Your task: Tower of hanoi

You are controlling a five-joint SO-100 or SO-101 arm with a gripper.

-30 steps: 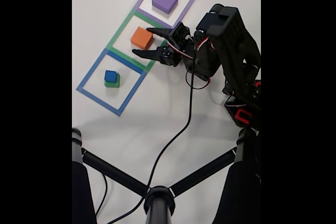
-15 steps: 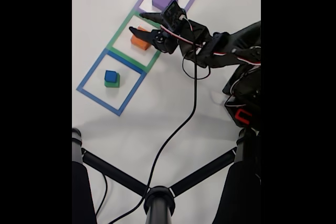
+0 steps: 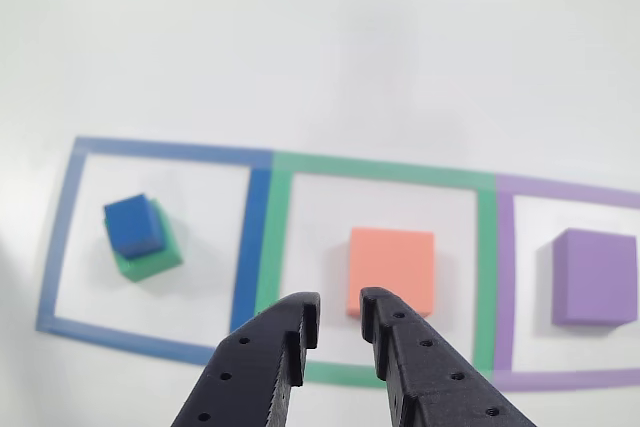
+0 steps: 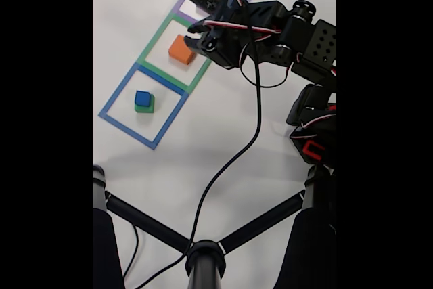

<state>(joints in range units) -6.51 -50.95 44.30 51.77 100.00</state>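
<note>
In the other view, a blue cube (image 3: 132, 224) sits on a green cube (image 3: 150, 250) at nine o'clock, an orange cube (image 3: 392, 269) lies centre, and a purple cube (image 3: 595, 276) at three o'clock. The end effector (image 3: 338, 312), at six o'clock, hangs empty with jaws nearly together, near the orange cube.

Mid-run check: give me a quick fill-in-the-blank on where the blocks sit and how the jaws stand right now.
1. The blue block sits on top of the ____ block.
2. The orange block lies alone inside the ____ square.
3. The gripper hovers at the near edge of the orange block with its jaws nearly ____ and nothing between them.
4. The purple block lies in the ____ square.

Missing words: green; green; closed; purple
</note>
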